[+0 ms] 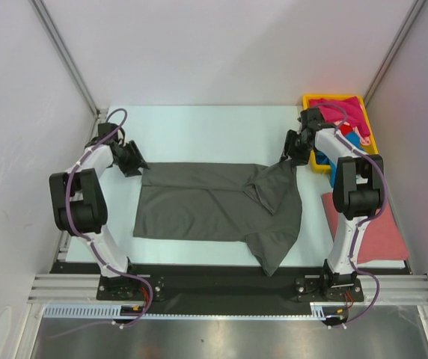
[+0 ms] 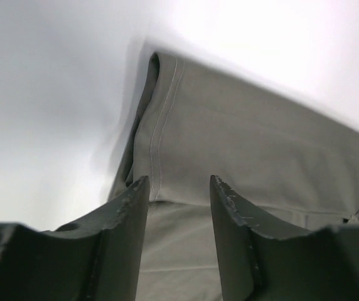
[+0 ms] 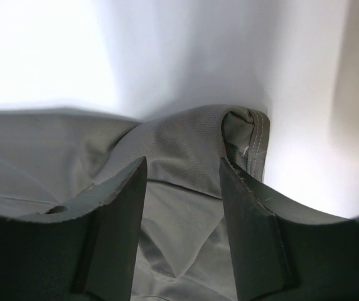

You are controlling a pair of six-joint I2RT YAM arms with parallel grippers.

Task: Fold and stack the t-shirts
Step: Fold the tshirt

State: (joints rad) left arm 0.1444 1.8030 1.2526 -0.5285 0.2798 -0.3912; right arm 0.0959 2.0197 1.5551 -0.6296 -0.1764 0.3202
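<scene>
A large dark grey t-shirt [image 1: 214, 206] lies spread across the middle of the table, its right part rumpled and reaching towards the front edge. My left gripper [image 1: 135, 166] is at the shirt's far left corner. In the left wrist view the left gripper [image 2: 179, 182] stands open over the stitched hem of the grey shirt [image 2: 261, 150], and nothing is pinched. My right gripper [image 1: 292, 153] is at the far right corner, where the cloth rises a little. In the right wrist view the right gripper [image 3: 182, 163] is open above a folded corner of the grey cloth [image 3: 179, 144].
A yellow tray [image 1: 320, 97] at the back right holds a magenta shirt [image 1: 349, 112] and bits of red and blue cloth. A salmon-red shirt [image 1: 375, 232] lies flat at the right, beside the right arm. White walls enclose the table on three sides.
</scene>
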